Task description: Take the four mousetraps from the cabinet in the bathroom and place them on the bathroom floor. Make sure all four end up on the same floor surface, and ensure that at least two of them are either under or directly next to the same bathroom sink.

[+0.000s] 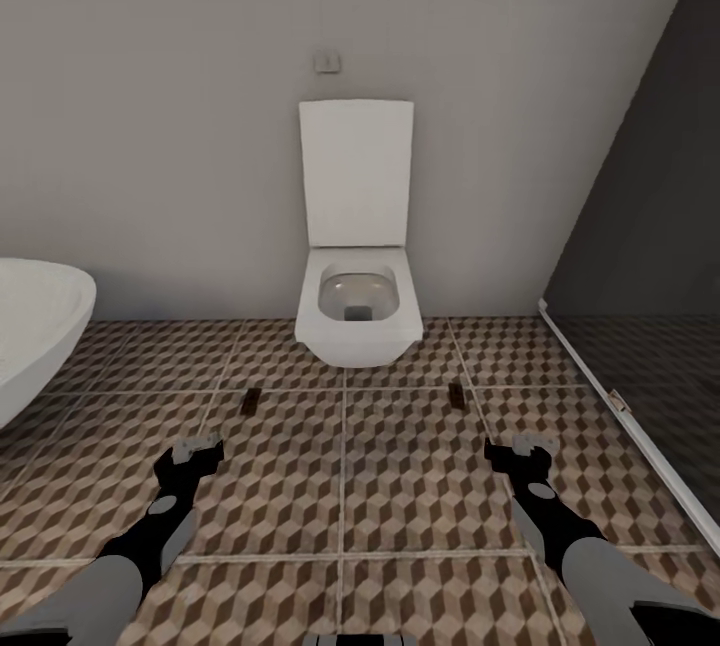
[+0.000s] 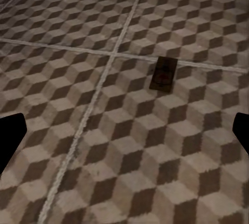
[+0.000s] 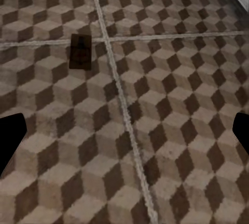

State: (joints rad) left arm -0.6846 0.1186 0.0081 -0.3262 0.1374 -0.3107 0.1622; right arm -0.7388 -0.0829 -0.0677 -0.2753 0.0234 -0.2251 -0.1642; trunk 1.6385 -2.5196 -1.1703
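Two mousetraps lie flat on the cube-patterned bathroom floor [image 1: 400, 486] in front of the toilet. One mousetrap [image 1: 252, 401] [image 2: 163, 73] lies ahead of my left gripper [image 1: 196, 454] [image 2: 124, 141]. The other mousetrap [image 1: 457, 394] [image 3: 80, 51] lies ahead of my right gripper [image 1: 520, 453] [image 3: 124, 135]. Both grippers hover well above the tiles, open, with nothing between their fingers. Each stands a short way back from its trap. The white sink [image 1: 35, 331] juts in at the left edge. The cabinet is out of view.
A white wall-hung toilet [image 1: 352, 311] with its lid up stands against the back wall, between the two traps. A dark glass shower screen [image 1: 640, 256] with a white sill [image 1: 625, 416] runs along the right.
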